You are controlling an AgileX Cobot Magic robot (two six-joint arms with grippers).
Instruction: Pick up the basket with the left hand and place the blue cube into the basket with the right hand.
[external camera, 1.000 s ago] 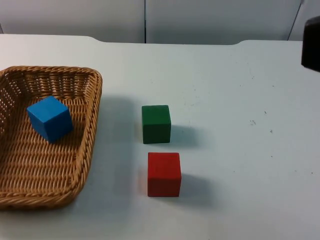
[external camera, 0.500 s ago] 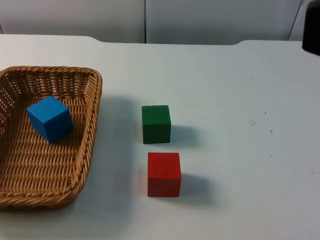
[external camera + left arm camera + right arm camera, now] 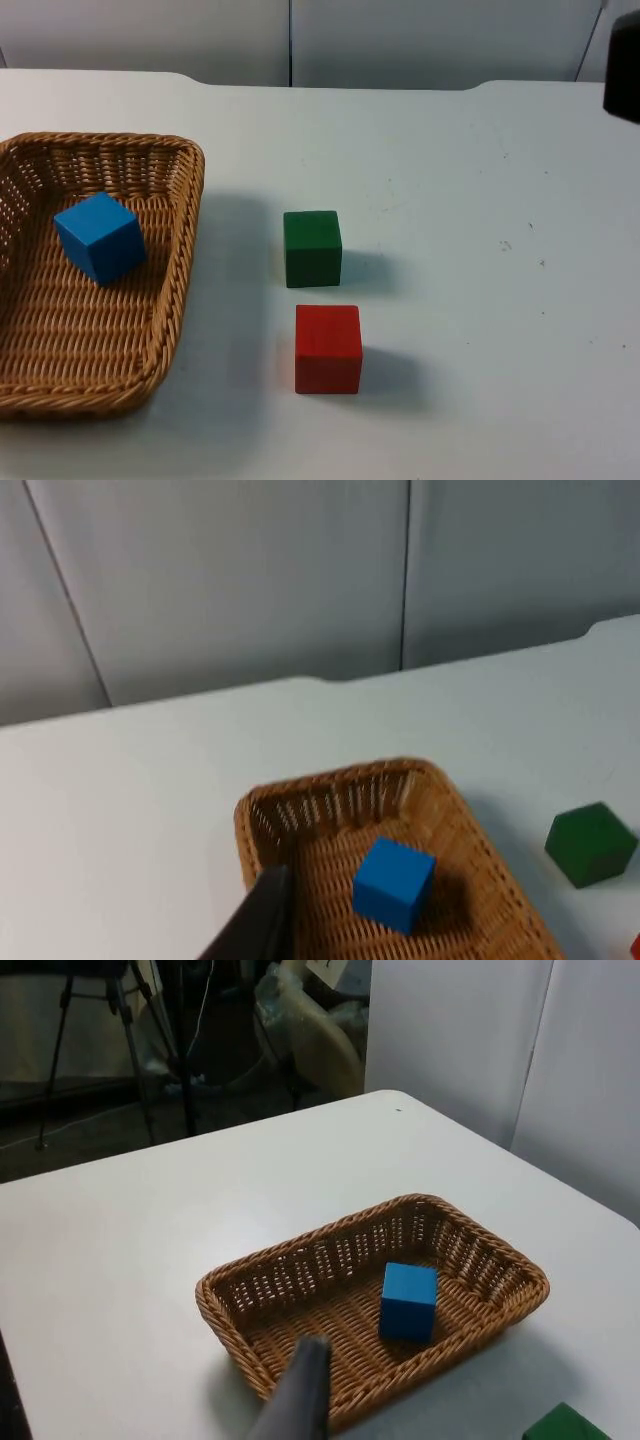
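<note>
Blue cube (image 3: 100, 237): matte, sharp-edged, tilted inside shallow woven wicker basket (image 3: 180, 290) on white bench (image 3: 480, 250). Left tool (image 3: 255, 930), right tool (image 3: 300, 1395): raised well above the basket; finger state cannot be told.

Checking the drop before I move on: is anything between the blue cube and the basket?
Nothing visible stands between them: the blue cube already lies inside the basket, on its woven floor. The green cube and red cube sit on the table, apart from the basket.

Basket (image 3: 170, 300) left side cut off
</note>
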